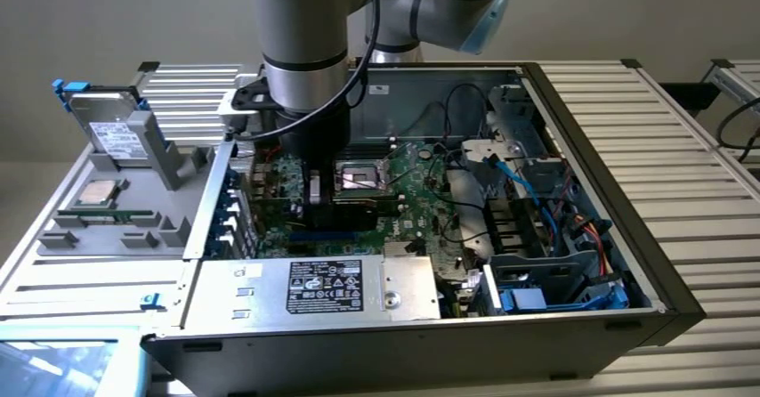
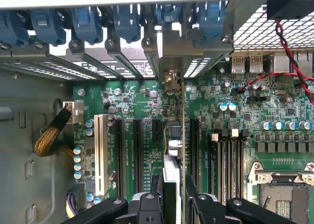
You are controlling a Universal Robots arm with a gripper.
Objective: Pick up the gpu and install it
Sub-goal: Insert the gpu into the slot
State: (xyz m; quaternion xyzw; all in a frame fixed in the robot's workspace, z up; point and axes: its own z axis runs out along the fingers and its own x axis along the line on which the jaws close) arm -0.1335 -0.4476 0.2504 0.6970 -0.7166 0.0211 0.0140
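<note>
From my station I saw the arm reaching down into the open computer case [image 1: 665, 312], which lay on its side on the slatted bench. The gripper [image 2: 172, 187] sat low over the green motherboard [image 2: 122, 101], near the row of expansion slots. Its jaws stood partway apart, pinched on the gpu [image 2: 174, 130], one finger on each face. The card was held upright on edge, so in the wrist view I saw it as little more than a thin line running away from the fingers towards the rear wall of the case. Its silver end bracket [image 2: 170, 76] stood against that wall, just under the blue retaining clips [image 2: 88, 22] and in line with one of the rear slot openings. On the board, the gpu lay between two long black slots [image 2: 139, 150], with the white slot [image 2: 100, 153] further off to one side and the memory slots [image 2: 225, 157] on the other. I could not tell whether its lower edge was seated in a connector or only hovering above it. In the exterior view the gripper [image 1: 316, 192] hung just beside the CPU socket [image 1: 356, 180], behind the power supply [image 1: 315, 286] with its dark label. Outside the case, on the exterior view's left, a silver drive [image 1: 119, 134] with a white label stood in a grey fixture, and a processor chip [image 1: 95, 194] lay flat near it.
</note>
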